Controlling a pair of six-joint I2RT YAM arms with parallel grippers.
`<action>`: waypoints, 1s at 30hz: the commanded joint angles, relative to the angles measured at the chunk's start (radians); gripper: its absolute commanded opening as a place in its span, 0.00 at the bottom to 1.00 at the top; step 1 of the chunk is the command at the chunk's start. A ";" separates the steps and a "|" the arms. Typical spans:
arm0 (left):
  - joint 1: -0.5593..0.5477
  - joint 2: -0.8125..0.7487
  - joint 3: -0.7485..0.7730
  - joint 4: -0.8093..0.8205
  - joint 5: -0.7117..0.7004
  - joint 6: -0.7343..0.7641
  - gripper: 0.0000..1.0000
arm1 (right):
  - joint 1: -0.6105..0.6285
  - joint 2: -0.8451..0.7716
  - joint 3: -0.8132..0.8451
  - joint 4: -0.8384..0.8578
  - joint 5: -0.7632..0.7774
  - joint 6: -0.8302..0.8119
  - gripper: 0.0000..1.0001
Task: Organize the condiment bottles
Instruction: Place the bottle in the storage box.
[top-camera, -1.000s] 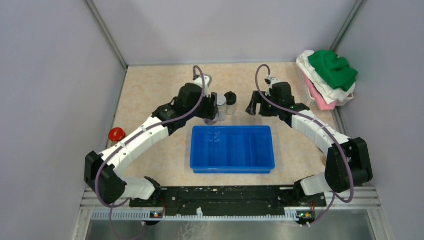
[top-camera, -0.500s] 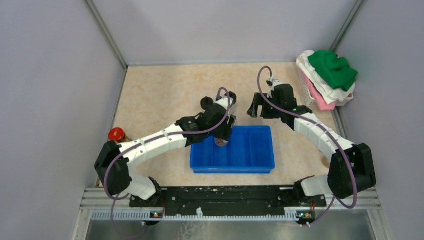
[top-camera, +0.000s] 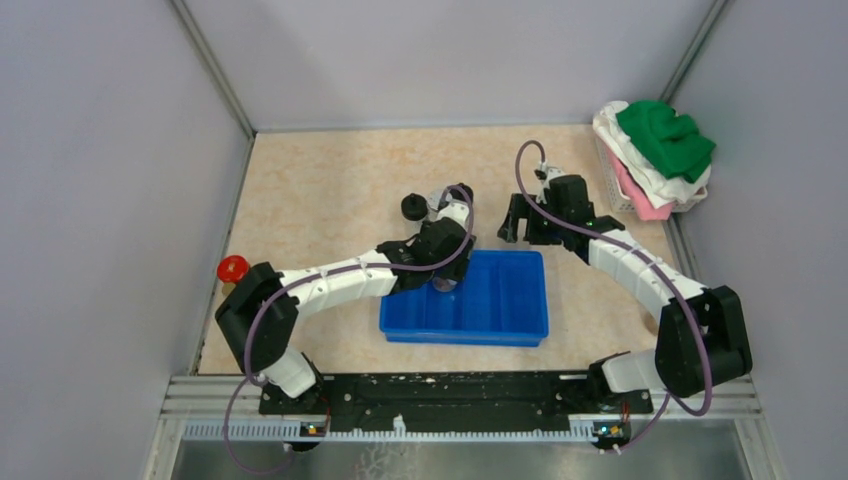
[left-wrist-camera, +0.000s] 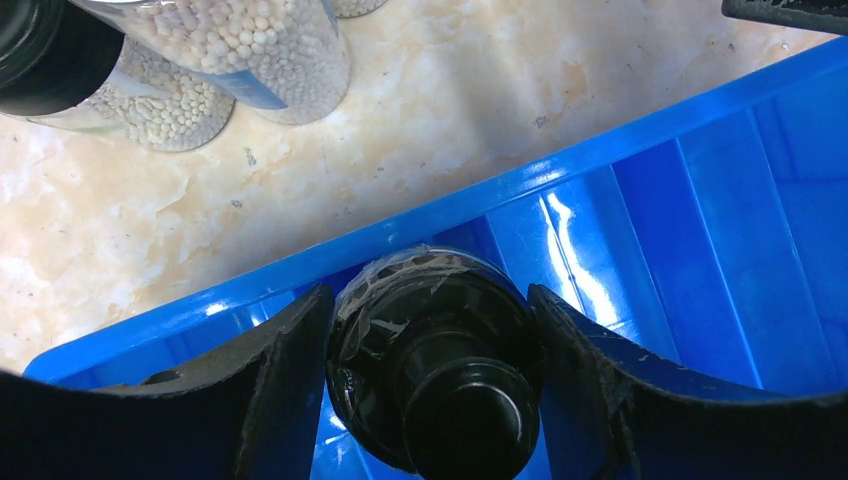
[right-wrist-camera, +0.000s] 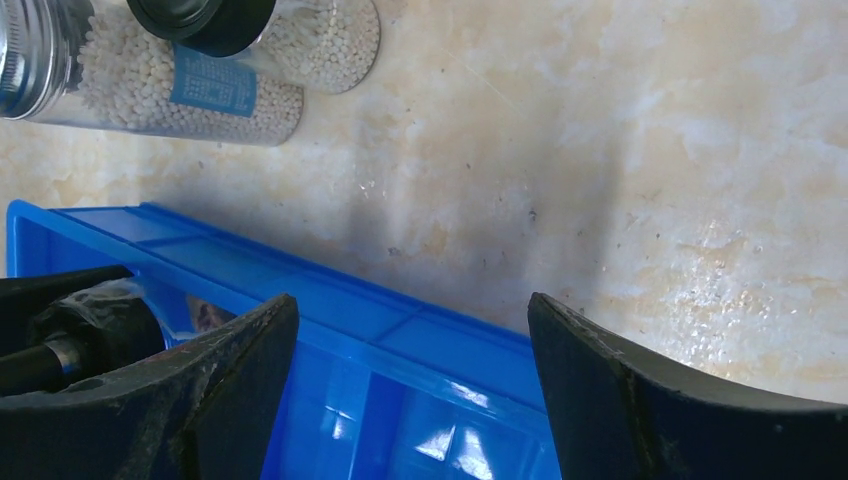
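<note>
Just swung my left gripper (left-wrist-camera: 425, 335) over into the back of the blue tray, left of its middle, still clamped on the dark bottle (left-wrist-camera: 440, 350) (right gripper (right-wrist-camera: 410, 308) hangs open, empty), so one's nearly placed.

Marbled table (top-camera: 310, 180) carries blue tray (top-camera: 465, 337), condiment bottles (top-camera: 411, 207), perhaps a cloth pile (top-camera: 655, 150).

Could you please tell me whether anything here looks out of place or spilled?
Nothing is spilled. One red-capped bottle stands alone at the table's left edge, far from the clear bottles grouped behind the blue tray. The left tool holds a dark bottle over the tray.
</note>
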 joint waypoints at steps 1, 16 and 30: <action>-0.004 -0.004 0.019 0.083 -0.029 -0.020 0.62 | -0.015 -0.024 -0.015 0.040 -0.016 -0.019 0.85; -0.030 -0.125 0.076 -0.102 -0.051 -0.045 0.99 | -0.019 -0.025 -0.026 0.044 -0.053 -0.012 0.90; 0.068 -0.249 0.230 -0.172 -0.322 0.168 0.99 | -0.006 0.075 0.210 -0.032 -0.079 -0.021 0.85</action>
